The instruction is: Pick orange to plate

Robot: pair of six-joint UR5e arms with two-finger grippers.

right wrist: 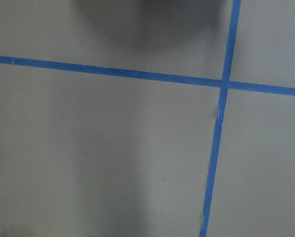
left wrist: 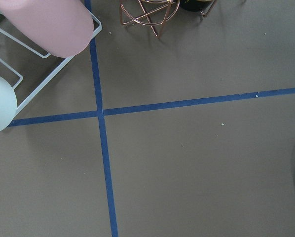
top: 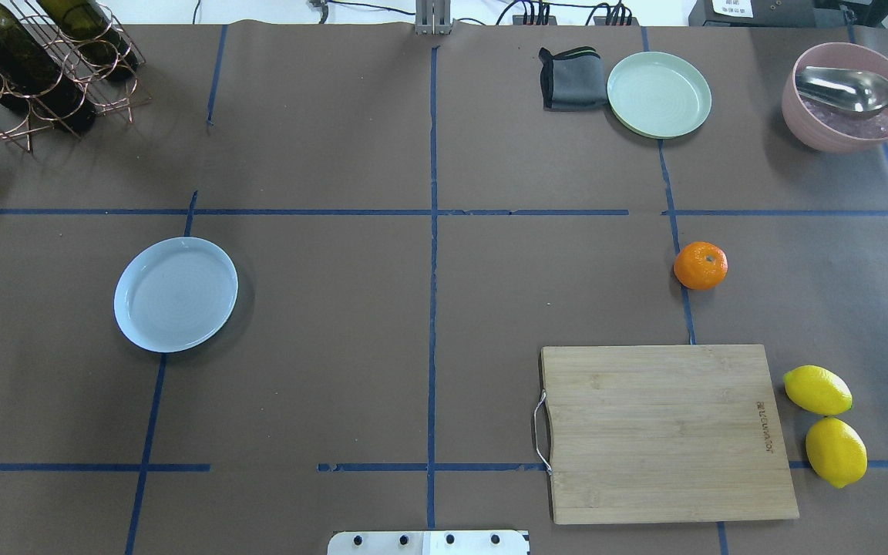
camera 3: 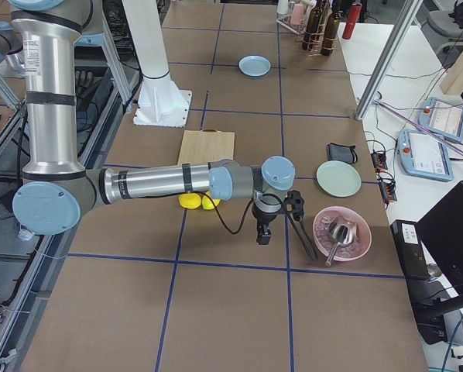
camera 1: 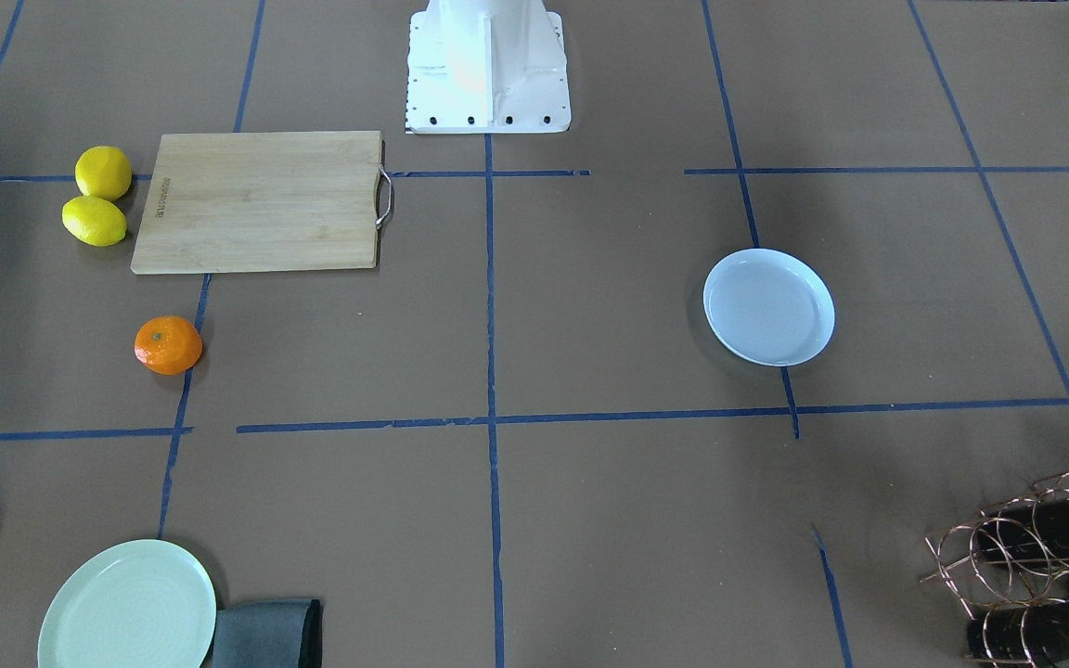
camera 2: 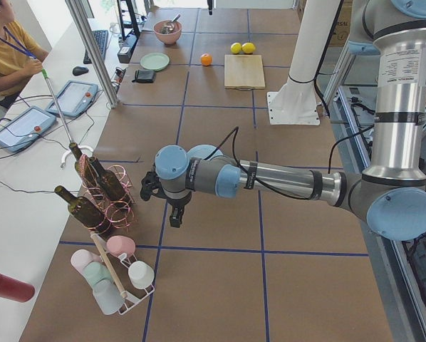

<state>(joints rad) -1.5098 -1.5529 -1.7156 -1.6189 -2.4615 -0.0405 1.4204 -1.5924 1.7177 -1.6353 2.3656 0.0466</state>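
While the orange [top: 700, 265] is sitting untouched at overhead right, the plate [top: 176, 294] at left, the right gripper [camera 3: 310, 246] is facing its first reach; its fingers, like the left gripper [camera 2: 147, 194]'s, are wide open.

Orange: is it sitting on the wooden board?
No, the orange lies on the brown table, clear of the board.

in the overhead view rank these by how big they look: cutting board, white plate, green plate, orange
1. cutting board, by far the largest.
2. white plate and green plate: the white one looks slightly bigger, but the green one lies farther from the camera, so I leave them unranked.
3. orange, clearly the smallest.
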